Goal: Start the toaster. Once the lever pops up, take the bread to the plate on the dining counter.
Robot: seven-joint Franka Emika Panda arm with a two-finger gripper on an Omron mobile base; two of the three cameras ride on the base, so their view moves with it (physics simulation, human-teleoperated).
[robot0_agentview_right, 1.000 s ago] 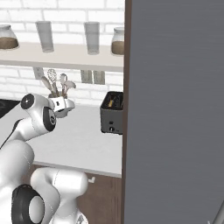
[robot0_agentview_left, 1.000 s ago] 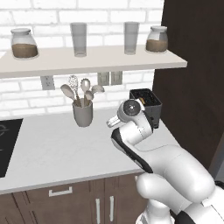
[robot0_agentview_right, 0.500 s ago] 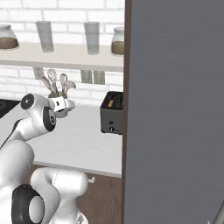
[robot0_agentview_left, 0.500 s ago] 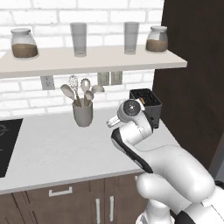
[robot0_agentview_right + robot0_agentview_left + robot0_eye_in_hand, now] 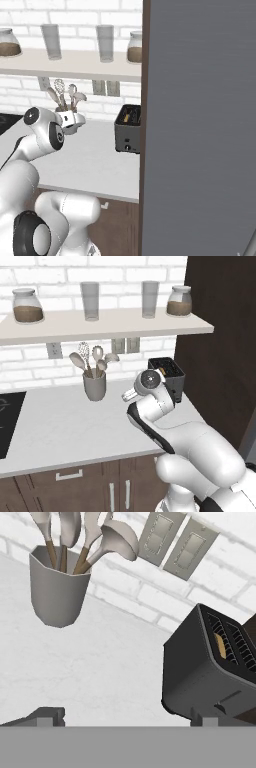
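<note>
1. Left base view: white counter [image 5: 60, 426] runs along the brick wall. The arm is folded above it, with the gripper [image 5: 131, 396] hanging over the surface, touching nothing.
2. Toaster [image 5: 166, 378] sits at the counter's right end, against the dark cabinet side. In the hand view it is ahead and to the right of the fingertips [image 5: 47, 714], well apart from them.
3. Progress, as I read it: the lever has been pushed down. The toaster is started, and the bread [image 5: 219, 645] is still down in one slot, only a tan edge showing. Left to do: wait for the pop, pull the slice, carry it to the plate.
4. Gripper is spread wide and empty.
5. Utensil cup [image 5: 94, 386] stands left of the toaster near the wall and holds spoons, a ladle and a whisk.
6. Shelf [image 5: 100, 323] above: two jars [image 5: 27, 305] with brown contents at the ends, two empty glasses [image 5: 90, 301] between them.
</note>
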